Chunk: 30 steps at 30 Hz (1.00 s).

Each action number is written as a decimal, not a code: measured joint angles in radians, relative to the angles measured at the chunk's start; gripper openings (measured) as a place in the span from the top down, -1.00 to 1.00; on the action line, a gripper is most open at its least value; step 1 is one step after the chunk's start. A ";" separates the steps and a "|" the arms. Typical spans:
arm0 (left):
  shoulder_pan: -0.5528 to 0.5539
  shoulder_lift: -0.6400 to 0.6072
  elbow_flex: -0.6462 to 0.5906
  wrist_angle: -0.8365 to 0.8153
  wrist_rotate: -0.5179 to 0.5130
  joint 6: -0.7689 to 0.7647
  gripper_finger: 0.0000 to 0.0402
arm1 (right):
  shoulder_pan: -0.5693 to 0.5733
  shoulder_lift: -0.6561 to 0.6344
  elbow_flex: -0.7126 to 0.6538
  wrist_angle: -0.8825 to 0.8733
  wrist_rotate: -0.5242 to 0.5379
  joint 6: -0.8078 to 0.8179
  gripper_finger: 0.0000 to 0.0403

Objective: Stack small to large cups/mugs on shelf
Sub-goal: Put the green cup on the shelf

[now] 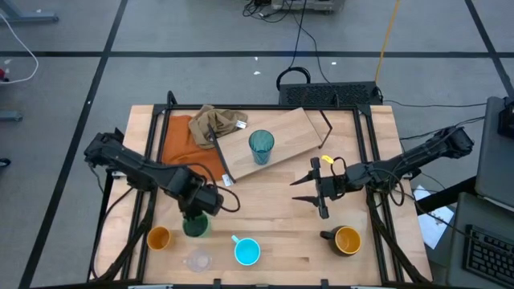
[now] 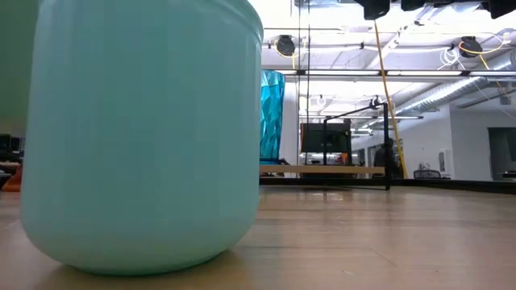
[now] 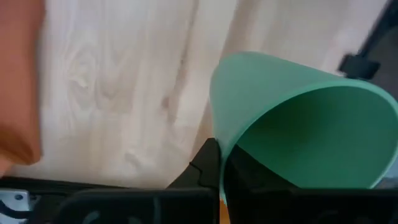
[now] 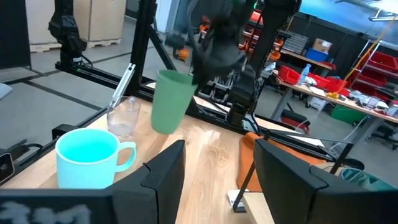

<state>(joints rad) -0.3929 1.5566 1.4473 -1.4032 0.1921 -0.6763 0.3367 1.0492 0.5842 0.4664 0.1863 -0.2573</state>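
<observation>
My left gripper (image 1: 195,213) is shut on the green cup (image 1: 195,225), which it holds over the table's near left part. The right wrist view shows this cup (image 4: 168,101) off the wood. My right gripper (image 1: 299,191) is open and holds nothing; it is level at mid-table and points toward the left edge. The teal tumbler (image 1: 261,147) stands upright on the shelf (image 1: 289,136). The orange cup (image 1: 158,238), clear glass (image 1: 197,260), light-blue mug (image 1: 246,251) and black mug (image 1: 345,240) stand on the table near its front edge. My left gripper holds the green cup by its rim (image 3: 219,140), one finger (image 3: 205,163) outside the wall and the other inside the mouth. The fingers come from above, pointing down. The cup hangs below them, mouth up and slightly tilted, its base (image 4: 163,129) clear of the table.
An orange cloth (image 1: 186,143) with a crumpled brown cloth (image 1: 217,122) on it lies at the far left, beside the shelf. Black frame bars (image 1: 151,140) run along the table's sides. Bare wood (image 1: 273,217) lies between the two grippers.
</observation>
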 joint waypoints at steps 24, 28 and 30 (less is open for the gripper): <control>0.182 0.142 0.426 -0.167 -0.187 0.282 1.00 | -0.047 0.035 0.001 -0.007 0.099 0.262 -0.52; 0.191 0.140 0.470 -0.169 -0.200 0.282 1.00 | -0.067 0.093 0.002 0.055 0.050 0.259 -0.67; 0.192 0.140 0.488 -0.168 -0.206 0.289 1.00 | -0.079 0.133 0.017 0.074 0.007 0.271 -0.69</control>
<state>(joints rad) -0.2012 1.6962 1.9349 -1.5708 -0.0143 -0.3875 0.2577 1.1819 0.6010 0.5407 0.1928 0.0138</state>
